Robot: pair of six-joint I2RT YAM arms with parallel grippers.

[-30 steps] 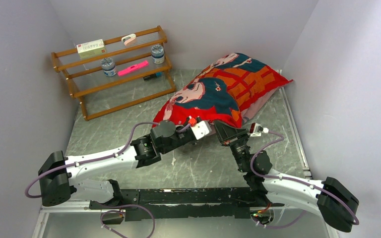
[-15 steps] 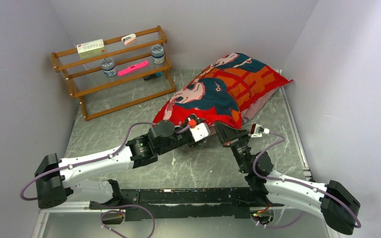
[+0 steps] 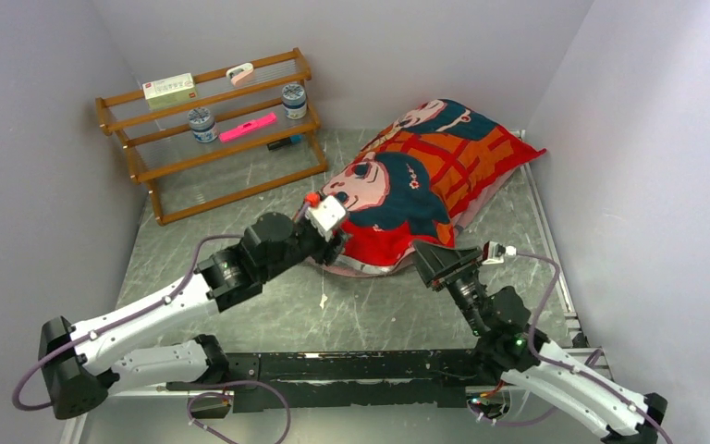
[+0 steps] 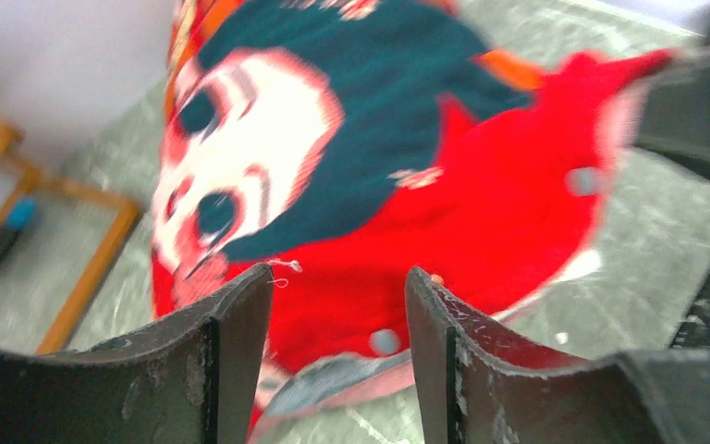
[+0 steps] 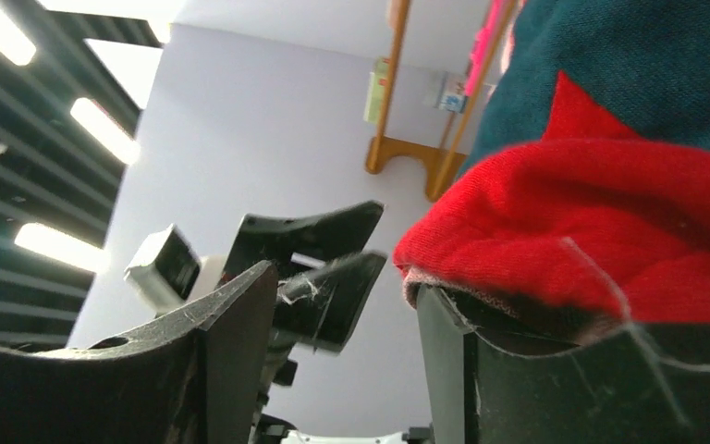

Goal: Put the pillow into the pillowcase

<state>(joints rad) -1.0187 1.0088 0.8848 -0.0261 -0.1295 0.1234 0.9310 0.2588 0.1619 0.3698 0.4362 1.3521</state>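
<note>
The red pillowcase (image 3: 425, 176), printed with teal-haired girl faces, lies plump and diagonal at the back right of the table. The pillow is hidden, apparently inside it. My left gripper (image 3: 331, 246) hovers open at the case's near left edge. In the left wrist view the left gripper (image 4: 337, 277) has nothing between its fingers, and the pillowcase (image 4: 481, 213) lies just beyond them. My right gripper (image 3: 427, 257) is open at the near right edge. In the right wrist view the gap of the right gripper (image 5: 344, 282) is empty, and the pillowcase hem (image 5: 555, 250) drapes over one fingertip.
A wooden rack (image 3: 213, 129) at the back left holds two jars, a pink marker and a small box. Side walls stand close on the left and right, and the pillowcase's far corner nearly touches the right wall. Grey marbled table (image 3: 240, 185) lies between rack and case.
Both grippers have opened and let go of the pillowcase's near edge. The left arm swung left and back, the right arm drew back toward its base, and the case's near end began to drop.
</note>
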